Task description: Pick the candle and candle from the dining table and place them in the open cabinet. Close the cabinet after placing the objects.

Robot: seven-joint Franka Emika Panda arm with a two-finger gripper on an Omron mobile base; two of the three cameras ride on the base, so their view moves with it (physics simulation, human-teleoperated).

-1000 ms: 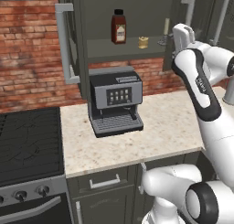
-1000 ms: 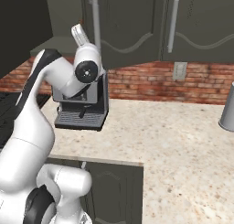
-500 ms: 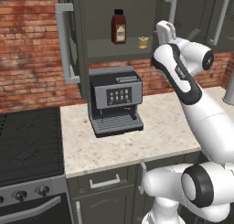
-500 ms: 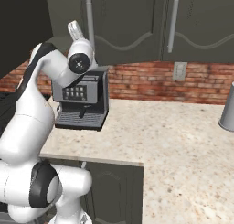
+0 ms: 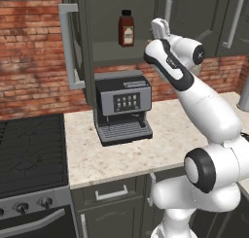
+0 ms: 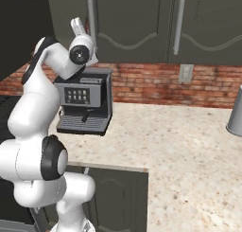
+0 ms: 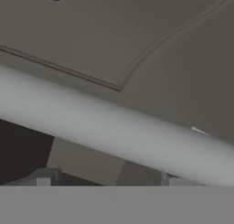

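Observation:
My gripper is raised in front of the tall dark grey cabinet, at the right edge of its open compartment. In the hand view the gripper is open, its two fingertips apart, with nothing between them. A silver bar handle crosses that view just ahead of the tips, against an arched door panel. From the right the gripper sits beside the long handle. The cabinet's left door stands swung open. Both candles are hidden or out of view, and the dining table is out of view.
A brown bottle stands on the cabinet shelf. Below it a grey coffee machine sits on the speckled counter, with a stove to its left. A grey cylinder stands far right by the brick wall.
The arm has swung left across the cabinet front, carrying the hand to the edge of the open compartment. It now covers the small yellowish thing that showed beside the bottle. The jaws stay open.

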